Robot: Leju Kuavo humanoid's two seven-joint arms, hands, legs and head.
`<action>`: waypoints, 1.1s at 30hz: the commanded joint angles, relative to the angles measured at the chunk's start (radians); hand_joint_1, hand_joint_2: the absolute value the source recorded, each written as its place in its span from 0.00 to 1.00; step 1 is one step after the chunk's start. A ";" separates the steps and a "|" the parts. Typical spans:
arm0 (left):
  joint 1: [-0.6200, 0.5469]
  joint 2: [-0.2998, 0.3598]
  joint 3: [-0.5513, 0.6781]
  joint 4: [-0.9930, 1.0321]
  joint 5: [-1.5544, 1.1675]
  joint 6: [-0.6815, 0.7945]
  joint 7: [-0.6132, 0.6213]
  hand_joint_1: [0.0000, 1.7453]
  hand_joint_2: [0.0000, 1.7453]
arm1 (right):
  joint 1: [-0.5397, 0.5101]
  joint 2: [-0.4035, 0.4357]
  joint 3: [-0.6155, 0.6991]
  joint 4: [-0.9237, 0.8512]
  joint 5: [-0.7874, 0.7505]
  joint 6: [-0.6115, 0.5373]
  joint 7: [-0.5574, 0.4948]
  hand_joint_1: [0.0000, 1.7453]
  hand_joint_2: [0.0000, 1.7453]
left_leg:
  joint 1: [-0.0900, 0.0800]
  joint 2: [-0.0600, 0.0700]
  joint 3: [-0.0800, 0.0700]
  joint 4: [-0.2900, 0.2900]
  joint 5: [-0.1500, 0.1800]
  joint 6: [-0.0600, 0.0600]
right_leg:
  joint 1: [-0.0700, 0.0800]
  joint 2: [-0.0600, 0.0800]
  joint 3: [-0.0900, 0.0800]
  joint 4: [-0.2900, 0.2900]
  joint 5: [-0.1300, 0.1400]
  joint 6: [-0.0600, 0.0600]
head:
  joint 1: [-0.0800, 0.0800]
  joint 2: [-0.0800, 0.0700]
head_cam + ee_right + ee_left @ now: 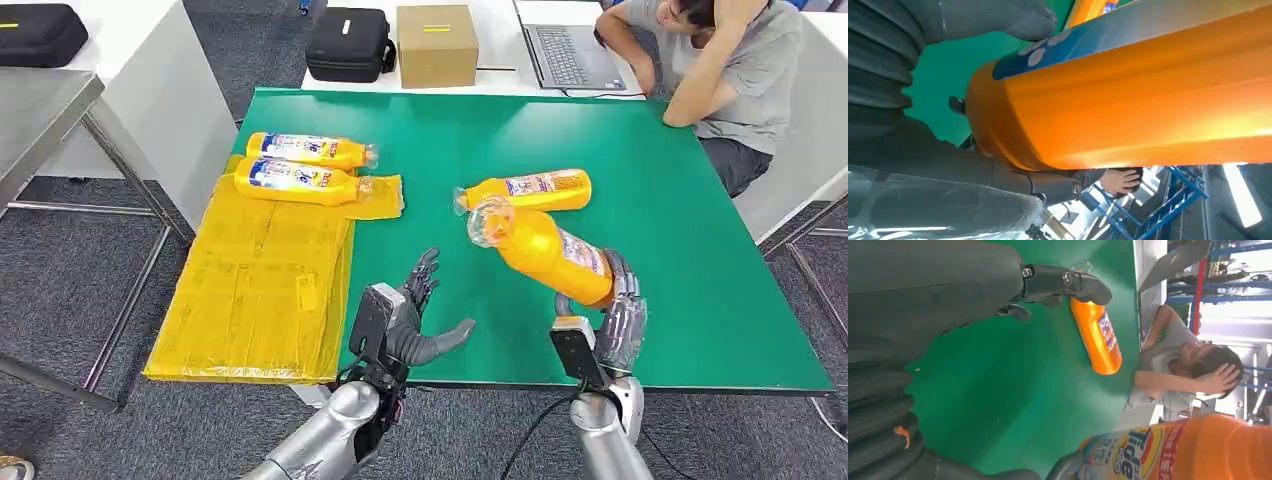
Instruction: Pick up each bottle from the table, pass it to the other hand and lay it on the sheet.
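Two hands: right hand [618, 312] grasps an orange plastic detergent bottle [545, 250], tilted, cap toward the left hand [408, 318], whose fingers are spread, empty.

Tilted orange bottle [548, 252] in right hand [618, 318], left hand [415, 322] empty beside.

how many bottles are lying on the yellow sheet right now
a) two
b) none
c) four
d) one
a: two bottles lie side by side at the far end of the yellow sheet; a third bottle lies on the green table, and the right hand holds a fourth up off it.
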 commanded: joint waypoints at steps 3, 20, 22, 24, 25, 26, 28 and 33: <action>-0.021 0.024 -0.053 0.035 0.013 0.014 0.000 0.00 1.00 | -0.006 0.065 0.012 -0.019 -0.027 -0.008 0.000 1.00 1.00 | 0.000 0.003 0.004 -0.001 -0.002 -0.002 | 0.000 0.002 0.003 0.000 -0.001 -0.001 | 0.000 0.000; -0.107 -0.007 -0.093 -0.010 0.126 0.200 -0.064 0.00 1.00 | 0.012 0.181 0.129 0.064 0.054 -0.008 0.000 1.00 1.00 | 0.001 0.003 0.005 0.000 -0.003 -0.002 | 0.001 0.002 0.004 0.001 -0.002 -0.002 | 0.000 0.000; -0.107 -0.007 -0.096 -0.012 0.127 0.203 -0.065 0.00 1.00 | 0.012 0.180 0.135 0.065 0.052 -0.008 0.000 1.00 1.00 | 0.001 0.001 0.002 0.000 -0.001 -0.002 | 0.000 0.001 0.002 0.000 -0.001 -0.001 | 0.000 0.000; -0.107 -0.007 -0.096 -0.012 0.127 0.203 -0.065 0.00 1.00 | 0.012 0.180 0.135 0.065 0.052 -0.008 0.000 1.00 1.00 | 0.001 0.002 0.005 0.000 -0.002 -0.002 | 0.001 0.001 0.004 0.000 -0.002 -0.002 | 0.000 0.000; -0.105 -0.007 -0.101 -0.012 0.126 0.207 -0.070 0.00 1.00 | 0.012 0.176 0.139 0.064 0.053 -0.008 0.000 1.00 1.00 | 0.001 0.001 0.004 0.000 -0.002 -0.002 | 0.001 0.001 0.004 0.000 -0.002 -0.002 | 0.000 0.000; -0.105 -0.007 -0.105 -0.013 0.127 0.205 -0.074 0.00 1.00 | 0.012 0.174 0.144 0.072 0.049 -0.008 0.000 1.00 1.00 | 0.000 0.001 0.002 -0.001 -0.001 -0.001 | 0.000 0.001 0.001 0.000 -0.001 -0.001 | 0.000 0.000; -0.106 -0.007 -0.113 -0.019 0.129 0.197 -0.076 0.00 1.00 | 0.006 0.176 0.127 0.080 0.054 -0.008 0.000 1.00 1.00 | 0.001 0.001 0.004 0.000 -0.002 -0.002 | 0.001 0.001 0.003 0.001 -0.002 -0.002 | 0.000 0.000; -0.101 -0.007 -0.137 -0.027 0.137 0.158 -0.049 0.00 1.00 | -0.005 0.176 0.116 0.084 0.059 -0.008 0.000 1.00 1.00 | 0.000 0.001 0.002 0.000 -0.001 -0.002 | 0.000 0.001 0.002 0.000 -0.001 -0.001 | 0.000 0.000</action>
